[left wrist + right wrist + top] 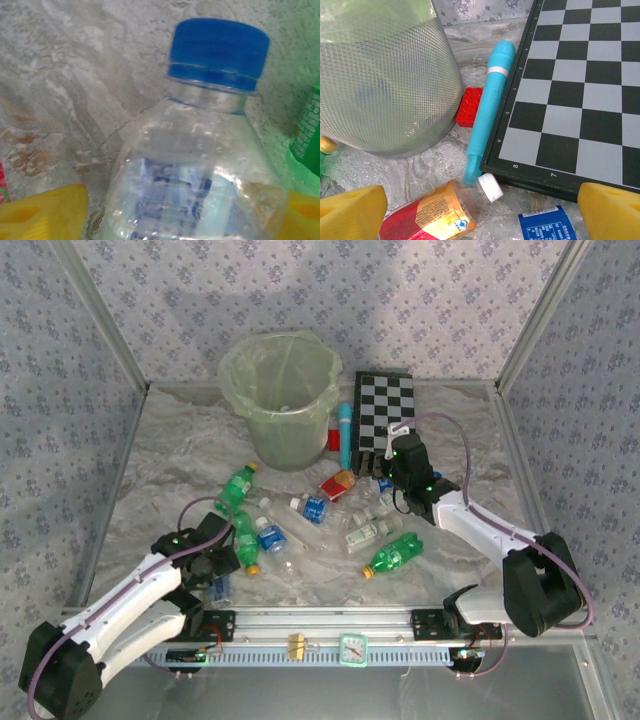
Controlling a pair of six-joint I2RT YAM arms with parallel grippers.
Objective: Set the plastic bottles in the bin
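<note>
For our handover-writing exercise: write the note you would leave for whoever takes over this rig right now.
Left tool: open, fingers either side of a blue-capped bottle; no grip yet.
Right tool: open, over the red-labelled bottle by the checkerboard.
Bin: upright at the far middle of the table; contents unclear.
Done: nothing certain.
Left: the other bottles lie scattered in front of the bin; all need binning.

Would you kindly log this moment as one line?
left end effector: open, astride clear blue-capped bottle | right end effector: open, over red-labelled bottle | bin: upright
</note>
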